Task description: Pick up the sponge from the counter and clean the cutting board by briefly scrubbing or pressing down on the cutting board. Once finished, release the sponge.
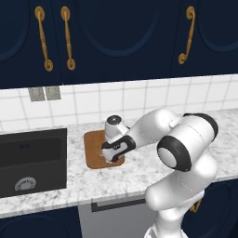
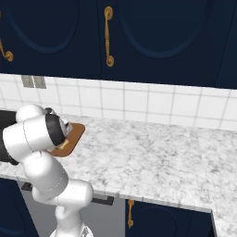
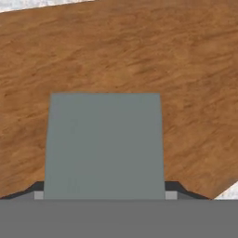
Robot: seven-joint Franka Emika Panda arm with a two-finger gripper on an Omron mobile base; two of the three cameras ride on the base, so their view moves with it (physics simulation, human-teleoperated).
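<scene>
The brown wooden cutting board (image 1: 93, 146) lies on the speckled marble counter (image 1: 139, 174), just right of the sink. My gripper (image 1: 111, 157) is lowered onto the board's right half, with the arm bent over it. In the hand view the sponge (image 3: 104, 144) shows its grey scouring face as a block held between my two fingertips (image 3: 173, 188), and wood grain of the cutting board (image 3: 139, 56) lies close behind it. From the right base view the cutting board (image 2: 75, 133) peeks out behind my arm, with a sliver of yellow sponge (image 2: 64, 145) at its edge.
A black sink basin (image 1: 30, 158) sits left of the board. White tiled wall with two outlets (image 1: 45, 93) runs behind, under dark blue cabinets with brass handles (image 1: 69, 39). Open marble counter (image 2: 148, 157) stretches to the right of the board.
</scene>
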